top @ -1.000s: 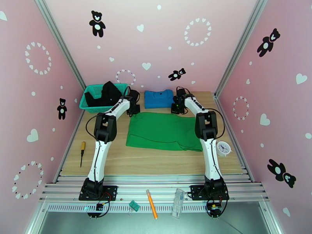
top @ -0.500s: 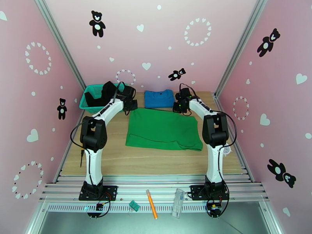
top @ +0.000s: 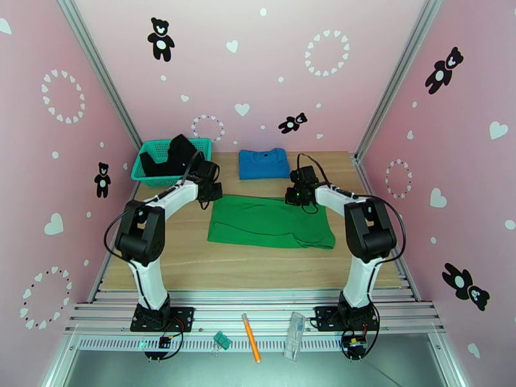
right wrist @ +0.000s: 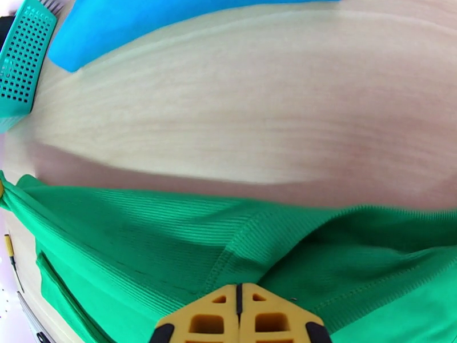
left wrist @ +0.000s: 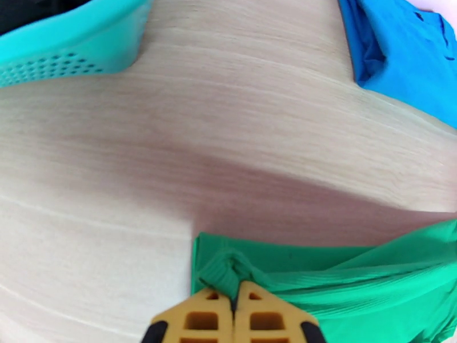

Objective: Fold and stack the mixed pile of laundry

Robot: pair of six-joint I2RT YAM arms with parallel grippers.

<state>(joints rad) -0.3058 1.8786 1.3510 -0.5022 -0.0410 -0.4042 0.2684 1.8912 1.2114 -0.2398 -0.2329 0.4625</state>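
Observation:
A bright green garment [top: 267, 222] lies spread in the middle of the table. My left gripper [top: 213, 193] is shut on its far left corner, where the green cloth [left wrist: 228, 270] bunches between the yellow fingers [left wrist: 194, 318]. At the far right corner my right gripper [top: 298, 196] is shut on the green fabric [right wrist: 200, 241], which is lifted and folding toward me. The blue shirt [top: 263, 163] lies folded at the back centre, also seen as blue shirt [left wrist: 400, 58] and blue shirt [right wrist: 171, 18]. A black garment [top: 175, 155] sits in the basket.
The teal mesh basket [top: 143, 170] stands at the back left, basket [left wrist: 68, 47]. A screwdriver is hidden by my left arm. On the front rail lie an orange pencil [top: 251, 346], a clear plastic piece [top: 295, 335] and a small green clip [top: 222, 340].
Both grippers have pulled the green garment's far edge toward the front, so the cloth now covers less depth. Both arms' elbows have swung outward and lower.

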